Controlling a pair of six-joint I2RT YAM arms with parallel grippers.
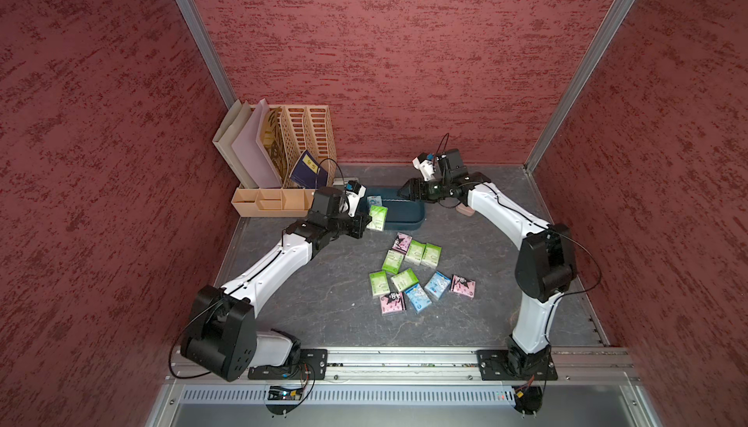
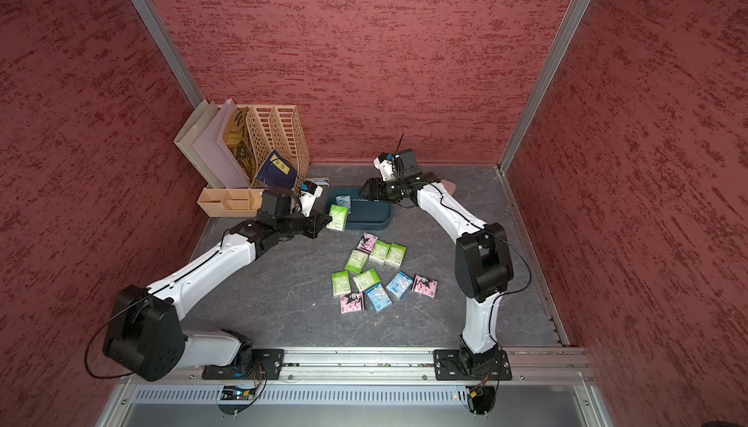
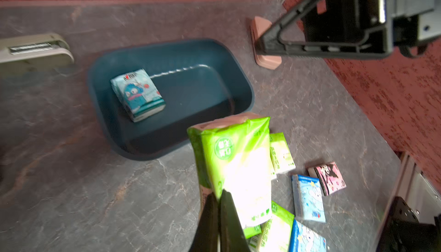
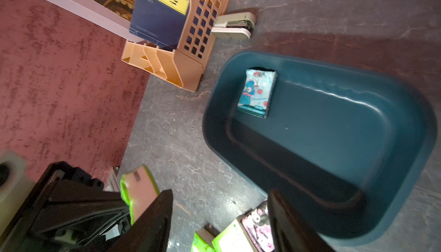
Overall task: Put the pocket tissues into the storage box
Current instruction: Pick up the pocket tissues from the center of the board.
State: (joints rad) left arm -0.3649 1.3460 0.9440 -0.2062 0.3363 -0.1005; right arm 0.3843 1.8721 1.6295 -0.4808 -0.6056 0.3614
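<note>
My left gripper (image 1: 366,221) (image 3: 218,197) is shut on the edge of a green-and-white packet of pocket tissues (image 1: 377,217) (image 3: 238,162), held just off the left front rim of the dark teal storage box (image 1: 404,213) (image 3: 248,90). One light blue packet (image 1: 375,200) (image 4: 257,93) lies inside the box at its left end. Several more packets (image 1: 415,251), green, pink and blue, lie loose on the table in front of the box. My right gripper (image 1: 400,192) (image 4: 219,195) hovers open over the box's back right part with nothing between its fingers.
A beige slotted file organizer (image 1: 299,141) with folders and a dark blue book stands at the back left. A stapler (image 4: 233,25) lies between it and the box. A plain pink case (image 3: 262,40) sits right of the box, under my right arm.
</note>
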